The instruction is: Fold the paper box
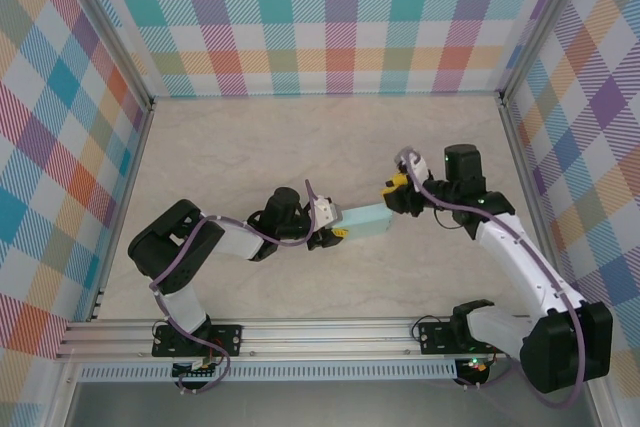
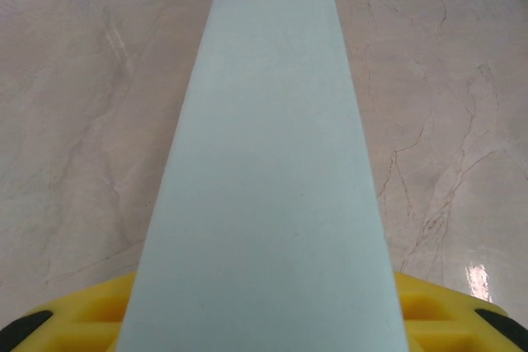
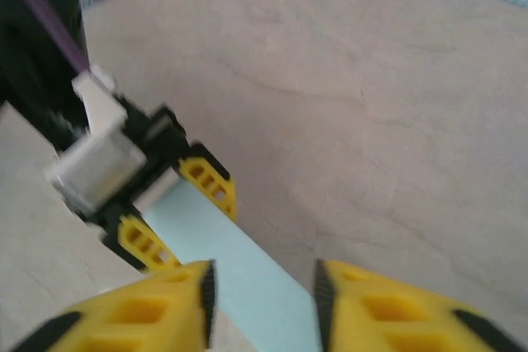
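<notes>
Object: pale mint-aqua thin-card paper box [image 1: 365, 219], a slim closed-looking rectangle, no loose tabs visible.
Position: mid-table, spanning the two arms over the beige marbled table [image 1: 250, 147]; whether it is lifted or resting, unclear.
Left gripper [image 3: 177, 210]: pinching one end of the paper box.
Right gripper [image 3: 264, 296]: fingers hover above the other end; they do not press.
Progress (judged): main folds appear done.
Remaining (judged): end flaps unverified, then set down.

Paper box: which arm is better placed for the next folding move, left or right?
Right, probably. The left tool clamps one end of the paper box, anchoring it. The right tool hovers above the other end; it is not gripping the box, so it seems freer to work.
</notes>
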Tool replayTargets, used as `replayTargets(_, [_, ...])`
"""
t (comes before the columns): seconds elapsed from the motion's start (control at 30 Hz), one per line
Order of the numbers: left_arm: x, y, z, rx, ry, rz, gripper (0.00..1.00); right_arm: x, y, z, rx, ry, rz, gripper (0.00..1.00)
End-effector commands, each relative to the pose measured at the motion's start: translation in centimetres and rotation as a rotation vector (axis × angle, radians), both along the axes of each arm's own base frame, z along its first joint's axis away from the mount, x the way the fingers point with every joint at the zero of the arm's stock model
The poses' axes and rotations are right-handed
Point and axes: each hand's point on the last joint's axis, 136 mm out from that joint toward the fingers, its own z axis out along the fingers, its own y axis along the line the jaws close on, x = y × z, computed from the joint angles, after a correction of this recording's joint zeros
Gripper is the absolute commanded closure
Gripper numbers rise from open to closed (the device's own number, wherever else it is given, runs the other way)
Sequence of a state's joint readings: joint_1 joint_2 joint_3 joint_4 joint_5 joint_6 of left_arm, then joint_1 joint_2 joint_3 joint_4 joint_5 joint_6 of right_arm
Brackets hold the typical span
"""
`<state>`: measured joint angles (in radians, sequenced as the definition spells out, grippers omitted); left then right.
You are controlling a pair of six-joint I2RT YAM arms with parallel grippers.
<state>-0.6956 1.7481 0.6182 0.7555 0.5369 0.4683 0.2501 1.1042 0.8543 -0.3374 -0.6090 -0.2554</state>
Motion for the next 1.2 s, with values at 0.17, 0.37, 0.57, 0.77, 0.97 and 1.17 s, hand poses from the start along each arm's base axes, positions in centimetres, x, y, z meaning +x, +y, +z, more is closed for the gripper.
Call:
replayTargets(0.17, [1.3,-0.7,0.7,-0.099,0.045,0.115,0.53,-1.3,5.6,-0.3,0.409,0.587,0.129,0.94])
replayTargets(0.37, [1.5,-0.8,-0.4,-0.061,0.013,0.198,0.53,0.2,7.9,-1.6,0.426,0.596,0.196,0.93])
replayTargets(0.57, [1.7,-0.7,-0.8,-0.079,0.036,0.243,0.53,1.6,9.1,-3.9,0.414,0.65,0.168,0.93])
replayTargets(0.77, [2.0,-0.8,-1.2,-0.079,0.035,0.256,0.53,1.9,7.5,-10.1,0.37,0.675,0.128,0.92])
replayTargets(0.97, [2.0,-0.7,-1.8,-0.073,0.046,0.262,0.53,2.0,5.8,-12.9,0.416,0.697,0.088,0.91])
replayTargets(1.17, [2.1,-0.8,-2.4,-0.056,0.052,0.258,0.53,3.7,5.2,-9.1,0.447,0.637,0.074,0.9])
